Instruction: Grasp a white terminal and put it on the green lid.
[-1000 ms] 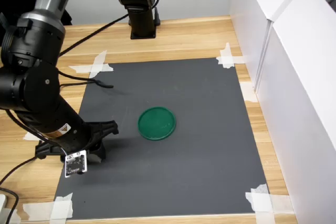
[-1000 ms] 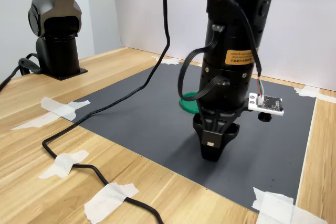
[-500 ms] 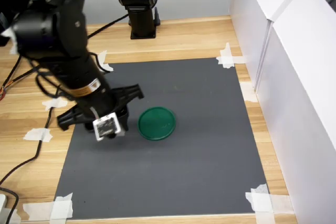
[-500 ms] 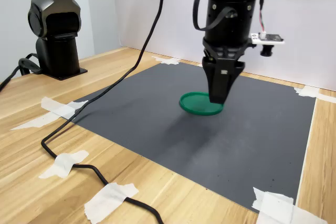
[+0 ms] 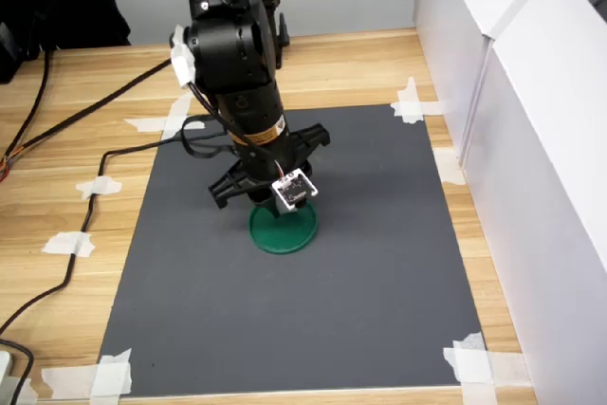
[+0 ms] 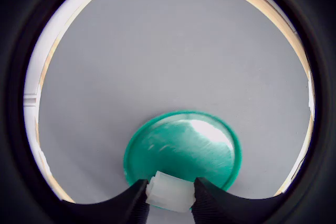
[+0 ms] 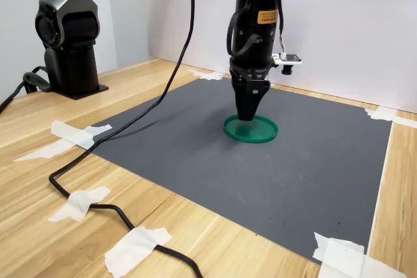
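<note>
The green lid [image 5: 289,236] lies flat near the middle of the black mat [image 5: 379,282]. It also shows as a green disc [image 7: 255,132] in the second exterior view and as a round lid [image 6: 181,148] in the wrist view. My gripper [image 5: 270,213] points straight down just above the lid. In the wrist view the gripper [image 6: 169,199] is shut on the white terminal [image 6: 170,190], a small ridged white block between the two dark fingers. In the second exterior view the terminal is hidden by the fingers [image 7: 247,112].
White walls [image 5: 512,139] border the first exterior view's right side. The arm's base [image 5: 256,45] stands at the back on the wooden table. A black cable [image 7: 98,154] trails across the mat's edge. White tape pieces [image 5: 474,362] hold the mat's corners.
The arm has swung from the mat's near-left corner in the first exterior view across to the green lid. The gripper now hangs over the lid instead of beside it.
</note>
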